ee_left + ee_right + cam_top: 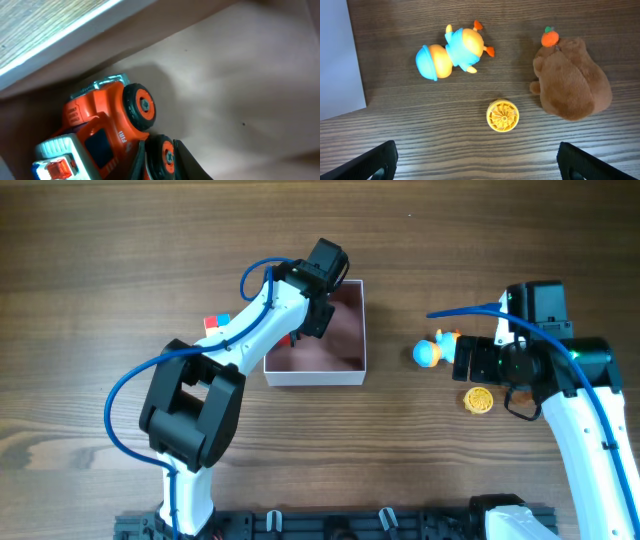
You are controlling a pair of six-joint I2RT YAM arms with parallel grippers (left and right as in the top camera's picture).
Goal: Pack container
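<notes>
Your container (315, 376) sits mid-worktop (100, 260), your left gripper (305, 320) inside it at an orange toy truck (107, 125); whether those jaws grip it cannot be told. Right of the container, your right gripper (477, 167) hangs with jaws wide above a yellow disc (502, 116).

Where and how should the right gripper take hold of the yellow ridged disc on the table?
By its rim, straight from above, jaws closing across the diameter. The yellow disc lies flat on the table, touching nothing else, and its round edge offers opposite sides. The right gripper hangs open above.
</notes>
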